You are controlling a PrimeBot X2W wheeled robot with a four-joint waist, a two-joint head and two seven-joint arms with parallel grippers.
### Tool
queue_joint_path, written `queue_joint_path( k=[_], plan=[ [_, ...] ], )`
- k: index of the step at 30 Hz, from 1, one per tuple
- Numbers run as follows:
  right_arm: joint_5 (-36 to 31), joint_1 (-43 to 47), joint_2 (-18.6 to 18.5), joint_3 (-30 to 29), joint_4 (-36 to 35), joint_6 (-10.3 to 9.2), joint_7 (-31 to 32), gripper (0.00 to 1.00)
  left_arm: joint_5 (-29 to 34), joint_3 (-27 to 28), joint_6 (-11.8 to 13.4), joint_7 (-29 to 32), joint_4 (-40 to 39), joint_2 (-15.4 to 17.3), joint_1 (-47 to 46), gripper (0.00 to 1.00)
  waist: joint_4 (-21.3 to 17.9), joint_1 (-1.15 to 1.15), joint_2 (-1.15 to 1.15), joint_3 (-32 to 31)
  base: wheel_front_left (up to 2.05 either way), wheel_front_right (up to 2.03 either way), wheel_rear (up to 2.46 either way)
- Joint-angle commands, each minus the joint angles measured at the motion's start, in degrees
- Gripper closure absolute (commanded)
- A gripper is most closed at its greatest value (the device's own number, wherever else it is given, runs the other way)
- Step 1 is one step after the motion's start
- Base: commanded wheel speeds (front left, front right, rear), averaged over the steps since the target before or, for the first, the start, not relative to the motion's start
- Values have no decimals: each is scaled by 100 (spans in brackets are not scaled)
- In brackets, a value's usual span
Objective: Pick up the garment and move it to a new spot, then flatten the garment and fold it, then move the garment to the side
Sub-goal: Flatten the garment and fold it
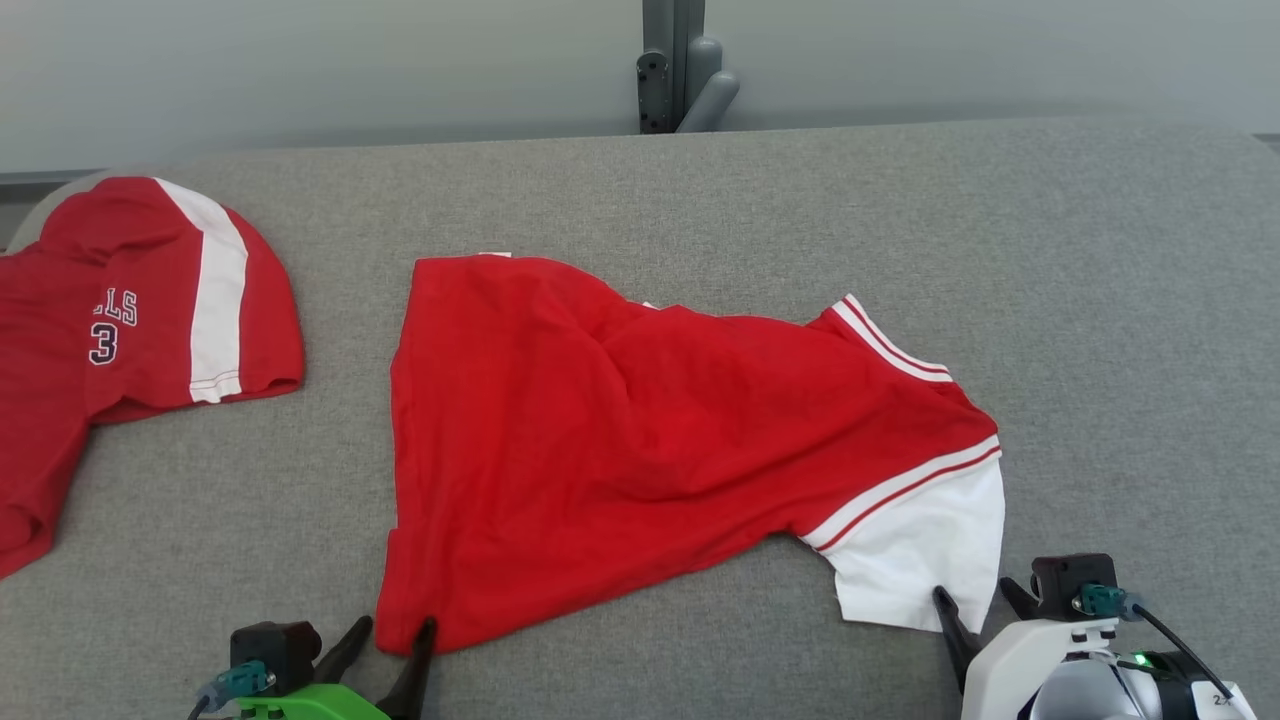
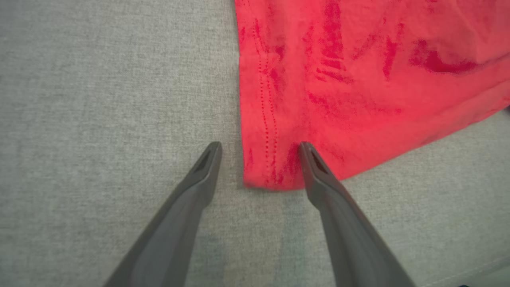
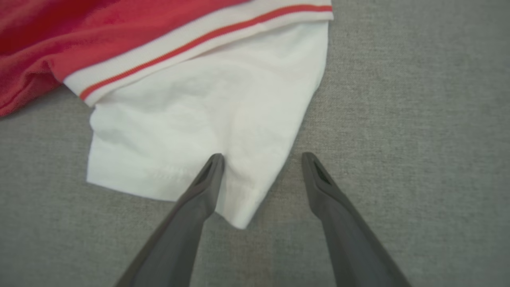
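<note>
- The left gripper point(image 1: 397, 628) sits at the lower left of the head view with its two dark fingers spread wide, holding nothing.
- In the left wrist view, the left gripper point(image 2: 259, 146) straddles the hemmed corner of the garment point(image 2: 358, 79). One finger point(image 2: 318, 179) lies over the red cloth and the other over bare fabric surface. Whether the tips press down cannot be told.
- The right gripper point(image 1: 974, 592) sits at the lower right of the head view, its fingers likewise spread apart and empty.
- In the right wrist view, the right gripper point(image 3: 262, 156) straddles the lower edge of the white sleeve point(image 3: 191, 131). One finger point(image 3: 207, 179) overlaps the white cloth and the other is over the bare surface just beside it.
- The garment point(image 1: 640, 440), a red shirt, lies spread across the middle of the head view. It is somewhat rumpled, with its hem toward the left and its striped white-and-red trim toward the right.
- The white sleeve point(image 1: 925, 560) reaches to the lower right, beside the right gripper.
- It rests on a grey fabric surface point(image 1: 700, 190) that spans the frame.
- A second red garment point(image 1: 120, 330) with a white stripe and dark lettering lies at the left edge, well apart from the first.
- A grey post point(image 1: 680, 70) stands at the top centre, against a pale wall.
</note>
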Motion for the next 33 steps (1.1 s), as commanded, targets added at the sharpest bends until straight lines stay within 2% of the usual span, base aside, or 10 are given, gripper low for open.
queue_joint_path(
  k=[1,2,4,7,8,9,18,19,21,33],
  plan=[
    [45,-142,-15,84,121,-10,89,0,-32,-18,30,112,150,3,-165,0,26,0,0,128,0,0,0],
    [102,-182,-15,118,189,-9,125,0,-26,-20,47,158,219,13,-213,0,33,0,0,140,0,0,0],
    [206,-217,-13,189,303,-7,176,47,-53,-30,62,218,341,-3,-259,0,47,0,0,151,0,0,0],
    [302,-257,-8,226,397,-5,177,71,-106,-21,56,196,401,-16,-287,0,57,0,0,149,0,0,0],
    [351,-271,-8,256,446,-5,198,97,-113,-24,52,187,429,-11,-302,0,61,0,0,145,0,0,0],
    [415,-282,-7,286,485,-5,198,100,-132,-39,45,180,457,-13,-306,0,63,0,0,142,0,0,0],
    [990,-449,-5,429,421,-5,27,100,-566,-480,-28,107,641,-171,-421,0,12,0,0,105,0,0,0],
    [1049,-475,-5,416,347,-5,16,100,-644,-589,-27,137,618,-181,-435,22,-11,0,0,101,0,0,0],
    [1215,-497,-20,377,142,-5,-22,100,-841,-678,-22,57,590,-156,-483,100,-56,0,0,107,0,0,0],
    [2086,-319,-17,-73,-2072,-5,274,100,-2336,-757,-18,-83,-633,364,-311,100,-327,0,0,7,0,0,0]
  ],
)
